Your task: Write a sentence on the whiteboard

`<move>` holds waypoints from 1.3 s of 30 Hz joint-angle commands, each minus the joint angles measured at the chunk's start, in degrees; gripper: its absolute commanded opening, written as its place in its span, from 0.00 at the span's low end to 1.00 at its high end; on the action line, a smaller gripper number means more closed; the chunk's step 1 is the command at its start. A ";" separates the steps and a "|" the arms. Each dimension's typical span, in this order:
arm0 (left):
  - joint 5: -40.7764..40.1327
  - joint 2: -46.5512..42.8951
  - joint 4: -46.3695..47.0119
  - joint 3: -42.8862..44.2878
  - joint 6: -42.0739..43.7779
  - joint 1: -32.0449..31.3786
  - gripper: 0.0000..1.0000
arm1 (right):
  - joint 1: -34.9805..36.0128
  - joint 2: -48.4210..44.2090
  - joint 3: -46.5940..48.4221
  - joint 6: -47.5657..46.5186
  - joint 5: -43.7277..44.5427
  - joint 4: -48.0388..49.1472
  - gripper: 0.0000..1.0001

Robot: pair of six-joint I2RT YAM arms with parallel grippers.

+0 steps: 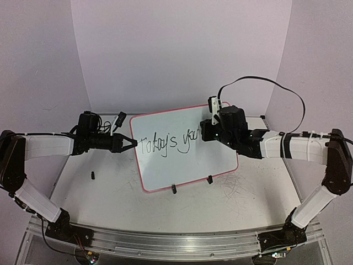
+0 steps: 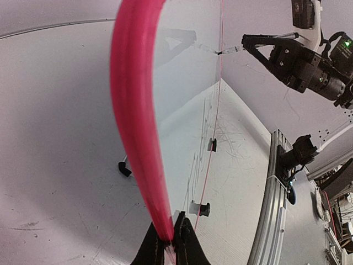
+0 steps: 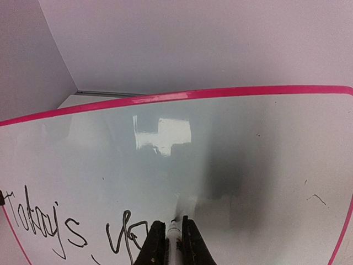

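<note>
- Table (image 1: 110, 207): pale top. A small black object (image 1: 93, 176) lies toward 8 o'clock of the whiteboard, and grey scribble marks (image 1: 234, 190) show toward 5 o'clock of it.
- Two black clip feet (image 1: 174, 189) and (image 1: 209, 179) sit on the board's bottom edge, at about 6 and 5 o'clock.
- Whiteboard (image 1: 187, 165): near the middle of the table, propped on its feet, pink rim all round. It is skewed, with the right end higher in the top view.
- Left claw (image 1: 132, 143): it reaches in from 9 o'clock. Its fingers are pressed together on the board's left rim, and the left wrist view shows the pink edge pinched between the tips.
- The sentence (image 1: 168, 144): one line of black script running from 9 toward 3 o'clock across the board's middle. It reads "Today's you", and the last strokes run under the right arm.
- Right claw (image 3: 172, 234): it comes in from 3 o'clock. It is closed on a marker (image 3: 175, 223) whose tip touches the board just right of the last letters.
</note>
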 commanded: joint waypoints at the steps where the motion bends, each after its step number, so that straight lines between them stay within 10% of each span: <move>1: -9.28 1.66 -3.12 1.19 3.90 -0.15 0.00 | -0.19 1.19 1.59 -0.43 1.01 0.49 0.00; 39: -9.65 0.83 -3.14 0.84 3.81 -0.15 0.00 | -0.80 -1.60 1.30 -3.09 -0.28 1.21 0.00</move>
